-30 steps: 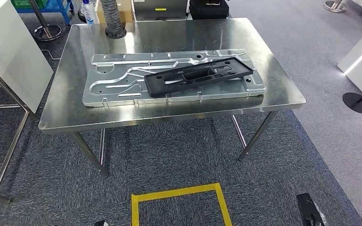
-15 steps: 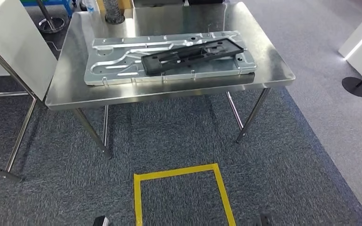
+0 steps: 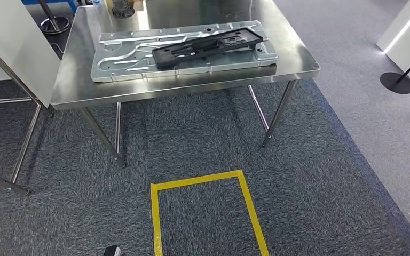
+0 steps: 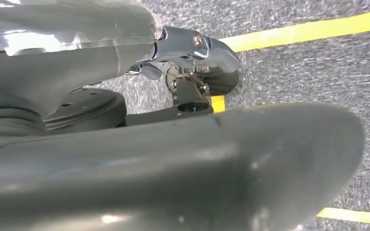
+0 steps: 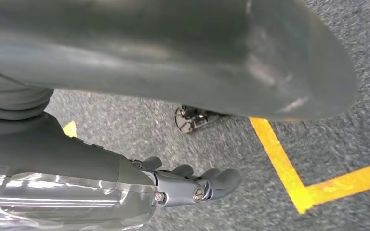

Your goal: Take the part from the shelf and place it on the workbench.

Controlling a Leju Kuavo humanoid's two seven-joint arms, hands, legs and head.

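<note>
Head view: the far edge of my tabletop point(image 3: 75, 90) is cut off by the picture's top, as is the ribbed hose point(image 3: 121, 8) standing there. The black part point(image 3: 208, 44) hides part of the metal panel point(image 3: 117, 58) beneath it. A small dark object point(image 3: 112, 250) is clipped by the bottom edge; I cannot identify it.

Left wrist view: my left robot hand point(image 4: 192, 48) is in view above a grey cover; its fingers are visible.

Right wrist view: my right robot hand point(image 5: 197, 185) is sharp, its fingertips distinct.
</note>
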